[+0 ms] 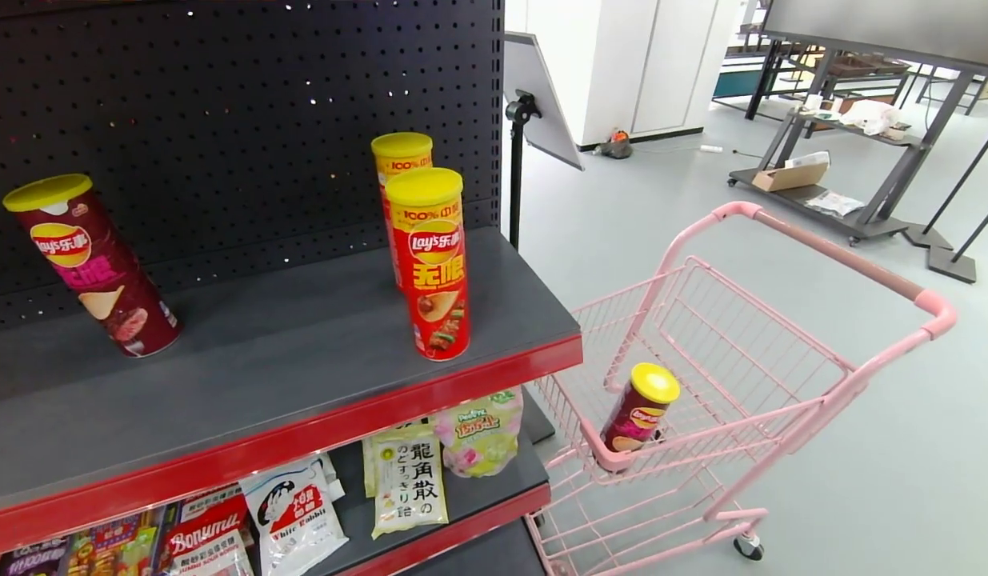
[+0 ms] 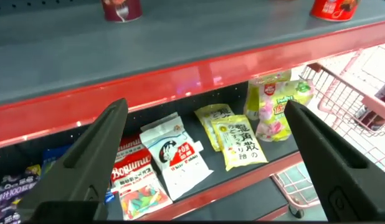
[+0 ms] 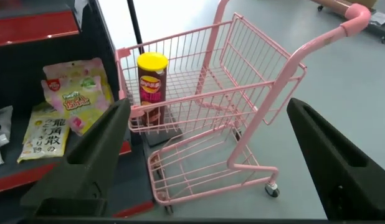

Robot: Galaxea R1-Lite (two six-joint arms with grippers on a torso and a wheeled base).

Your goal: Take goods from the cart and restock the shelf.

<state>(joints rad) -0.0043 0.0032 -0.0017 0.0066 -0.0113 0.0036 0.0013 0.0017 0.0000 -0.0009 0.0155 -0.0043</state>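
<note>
- Head view: the pink cart (image 1: 830,256) stands on the floor at 4 o'clock from the shelf (image 1: 262,360), its basket corner just beside the shelf's end.
- A chip can (image 1: 642,408), dark red with a yellow lid, stands on its base in the basket corner nearest the shelf. Its long axis is near vertical, with the lid leaning slightly toward 1 o'clock.
- On the shelf's top board, a maroon can (image 1: 90,264) stands at the 9 o'clock end, its lid pointing toward 11 o'clock.
- Near the 3 o'clock end, a front red can (image 1: 438,264) stands upright with its lid at 12 o'clock. A rear red can (image 1: 399,156) stands just behind it, also upright.
- Snack bags (image 1: 402,480) stand on the lower board.
- Left wrist view: the left gripper (image 2: 205,168) hangs in front of the lower board with its jaws released wide and nothing between them. The snack bags stand propped up beyond it.
- Right wrist view: the right gripper (image 3: 208,162) hangs short of the cart with its jaws spread wide and empty. The chip can stands lid-up in the basket corner by the shelf, well apart from the jaws.
</note>
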